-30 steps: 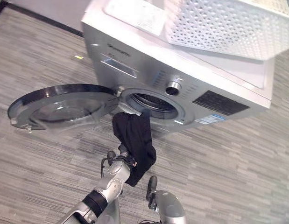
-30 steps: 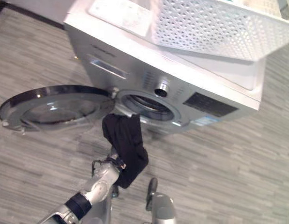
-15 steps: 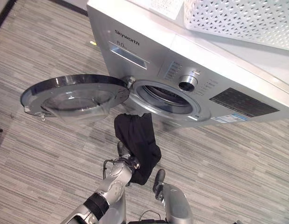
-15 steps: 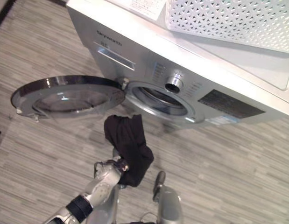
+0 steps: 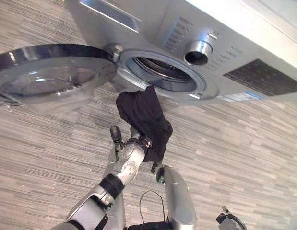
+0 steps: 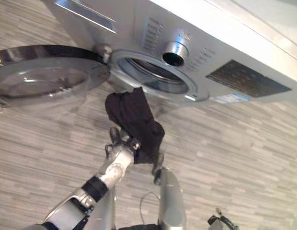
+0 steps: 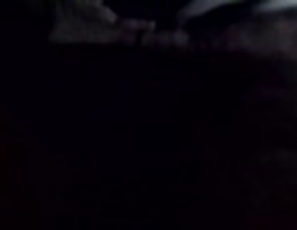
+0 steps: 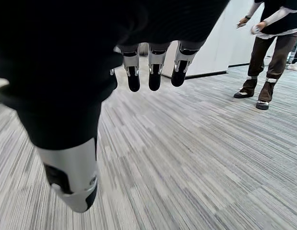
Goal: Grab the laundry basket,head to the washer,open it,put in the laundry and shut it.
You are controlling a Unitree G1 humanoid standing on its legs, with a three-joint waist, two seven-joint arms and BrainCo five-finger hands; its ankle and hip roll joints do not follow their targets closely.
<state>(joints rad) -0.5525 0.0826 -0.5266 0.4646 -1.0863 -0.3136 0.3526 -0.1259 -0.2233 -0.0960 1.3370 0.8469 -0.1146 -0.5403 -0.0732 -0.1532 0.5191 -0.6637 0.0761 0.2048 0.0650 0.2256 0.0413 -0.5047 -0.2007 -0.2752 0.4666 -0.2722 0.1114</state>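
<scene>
Door (image 5: 47, 79) of the washer (image 5: 186, 38) lies swung wide open at the upper left of the frame, its glass bowl facing the robot, hinged beside the round opening (image 5: 160, 74). Compared with a second ago, the whole picture has shifted: the washer now fills the top edge from much closer, and the white basket that showed on its lid has slipped out of the frame, so the camera has moved rather than the things.

Just below the opening, in the middle of the frame, the left hand (image 5: 131, 148) holds up a black garment (image 5: 143, 117); its fingers are curled into the lower folds, as they were before. The garment's top corner now reaches the lower rim of the opening, closer to the drum than a second ago, while most of the cloth hangs outside over the grey striped floor (image 5: 244, 143). What lies inside the drum cannot be told.

The right hand (image 8: 153, 67) shows in its own wrist view with fingers straight and side by side, holding nothing, above the floor. At the upper right of that view a person (image 8: 268, 52) stands by a white wall.
</scene>
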